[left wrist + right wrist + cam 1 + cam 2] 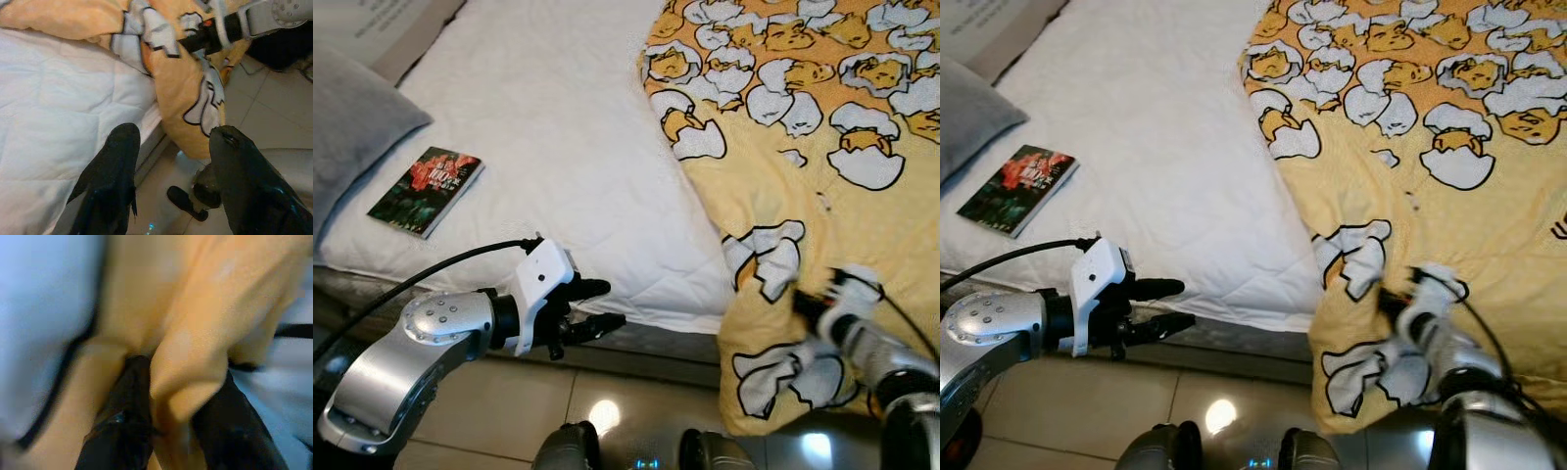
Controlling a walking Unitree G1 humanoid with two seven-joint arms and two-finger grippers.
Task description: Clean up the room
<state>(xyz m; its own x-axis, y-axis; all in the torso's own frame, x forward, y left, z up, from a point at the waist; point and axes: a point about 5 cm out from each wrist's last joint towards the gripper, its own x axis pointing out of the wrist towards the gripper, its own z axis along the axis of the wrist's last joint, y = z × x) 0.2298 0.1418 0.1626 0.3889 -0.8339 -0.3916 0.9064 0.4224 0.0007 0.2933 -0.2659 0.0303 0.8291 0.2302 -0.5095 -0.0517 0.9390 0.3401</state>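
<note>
A yellow blanket [803,147] printed with chicks in eggshells covers the right half of the bed and hangs over its front edge. My right gripper [808,304] is at that hanging edge, shut on a fold of the blanket [181,367] pinched between its fingers [124,421]. My left gripper [599,305] hovers open at the front edge of the white mattress [558,127], with nothing between its fingers [112,181]. A small dark book [426,190] with a red cover picture lies flat on the mattress at the left.
A grey pillow [352,127] lies at the bed's left end. Glossy tiled floor [509,401] runs along the front of the bed. My own feet [570,446] show at the bottom.
</note>
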